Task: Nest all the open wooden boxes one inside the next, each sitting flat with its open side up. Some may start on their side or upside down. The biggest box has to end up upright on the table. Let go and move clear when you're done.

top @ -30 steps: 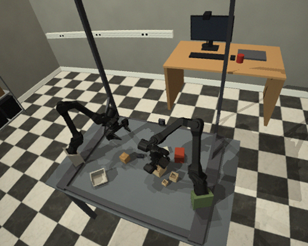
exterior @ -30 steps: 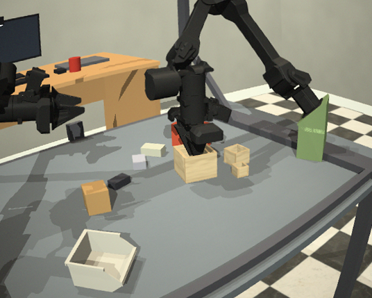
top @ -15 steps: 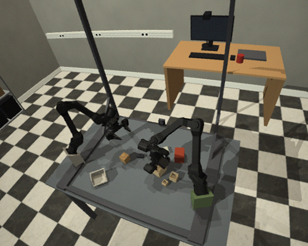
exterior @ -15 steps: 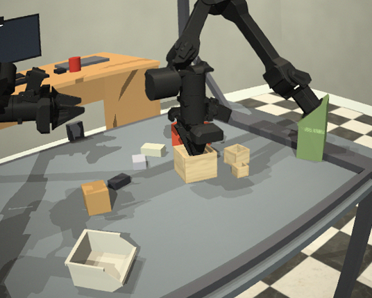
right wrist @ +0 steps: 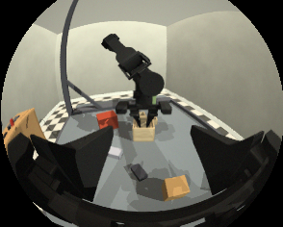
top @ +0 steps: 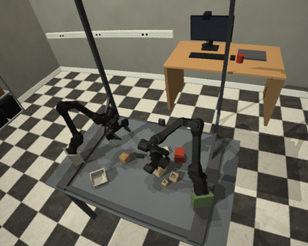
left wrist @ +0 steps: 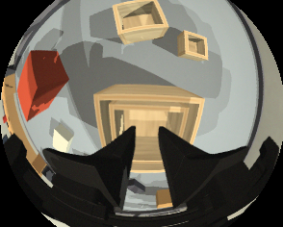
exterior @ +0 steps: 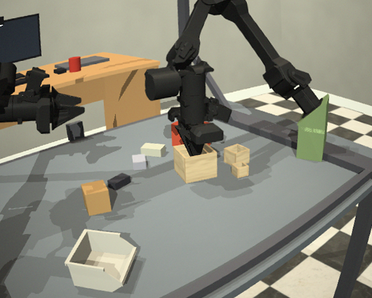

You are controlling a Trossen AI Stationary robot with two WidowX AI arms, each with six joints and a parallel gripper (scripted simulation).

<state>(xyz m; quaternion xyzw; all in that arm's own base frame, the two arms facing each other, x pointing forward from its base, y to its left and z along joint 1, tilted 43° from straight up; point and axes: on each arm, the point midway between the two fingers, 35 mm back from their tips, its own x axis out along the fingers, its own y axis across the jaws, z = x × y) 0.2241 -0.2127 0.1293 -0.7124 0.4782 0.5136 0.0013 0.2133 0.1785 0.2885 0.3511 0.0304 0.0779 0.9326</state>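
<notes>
Okay, container check first: the biggest pale wooden box sits upright on the grey table, open side up. Inside it is a smaller open wooden box, also facing up, though I can't tell if it's flat on the bottom.

Two more open wooden boxes are outside the nest. The mid-size square one and the tiny square one both face up, near each other.

The left gripper points down into the nest, fingers partly apart, nothing visible between the tips. The right gripper is spread wide, holding nothing, well away from the boxes.

Also on the table: a cream open-front plastic-looking bin, a plain orange cube and a red block. As for labels, the pale marks on the green angular arm mount are too unclear to read.
</notes>
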